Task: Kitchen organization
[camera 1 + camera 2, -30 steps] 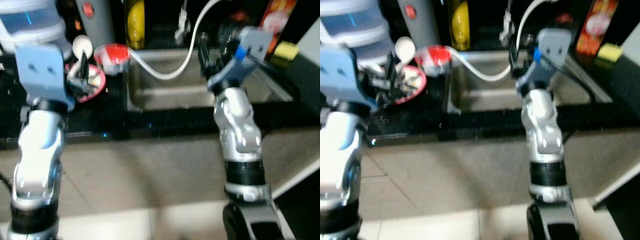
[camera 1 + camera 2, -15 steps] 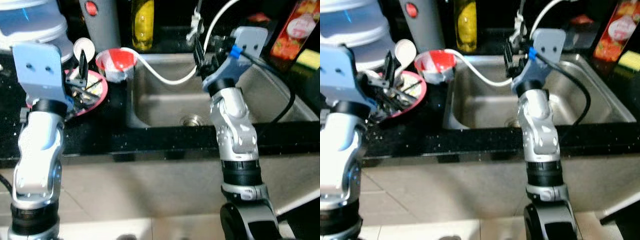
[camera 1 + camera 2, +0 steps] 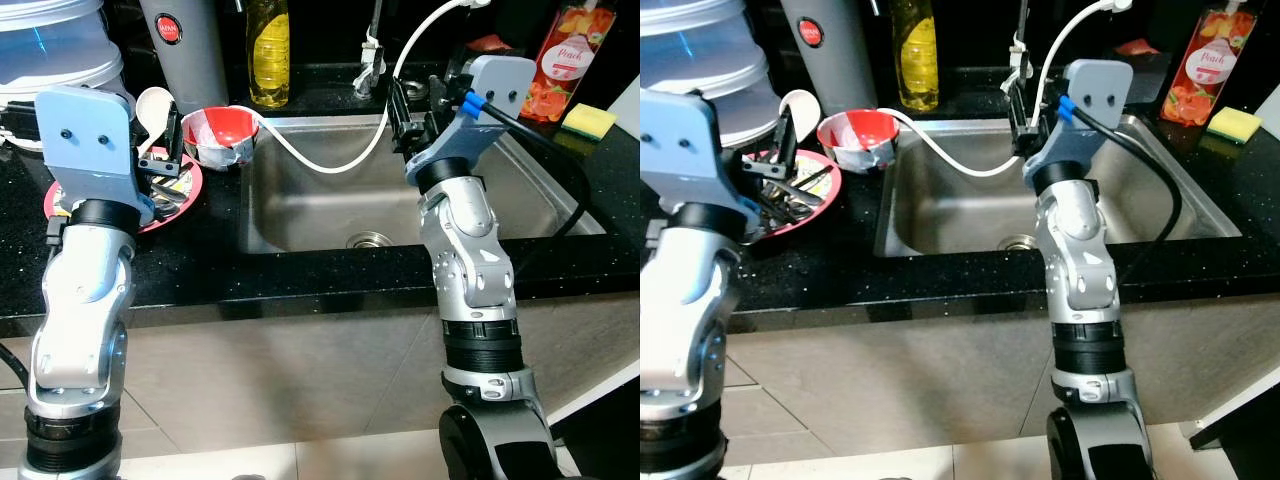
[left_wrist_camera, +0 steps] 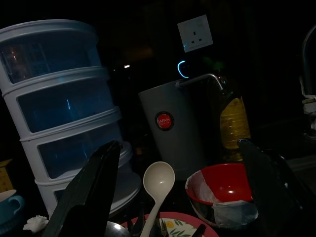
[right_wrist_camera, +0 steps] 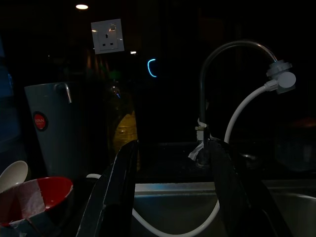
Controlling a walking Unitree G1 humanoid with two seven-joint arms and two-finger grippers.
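**Kitchen sink station: both hands raised, nothing held**

Since the earlier frames the head camera has steadied and tilted up, so more of the back ledge shows; both arms stay raised over the black tabletop (image 3: 300,285).

- Left hand (image 4: 177,197): fingers spread wide, empty, above the pink plate (image 3: 825,190) at 9 o'clock of the sink.
- Right hand (image 5: 173,192): fingers parted, empty, over the sink's 12 o'clock edge, facing the faucet (image 5: 222,54).
- Pink plate: holds a jumble of dark utensils (image 3: 790,200) and a white ladle-type spoon (image 4: 158,180) leaning up from it.
- Red bowl (image 3: 222,135): upright on the tabletop just beside the sink's 10 o'clock corner; red inside, white and grey patches on the outer wall; contents cannot be made out.
- Steel sink (image 3: 300,215): drain near the front edge; a white hose (image 3: 320,160) from the faucet tip sags across it, and its end lies by the red bowl.
- Stacked translucent containers (image 4: 59,103): white rims, bluish walls, at 9 o'clock beyond the plate.
- Grey jug (image 3: 185,50) with red badge, then yellow bottle (image 3: 268,55), along the 11 to 12 o'clock edge.
- Peach-labelled bottle (image 3: 562,65) and yellow sponge (image 3: 588,120) at 2 o'clock.
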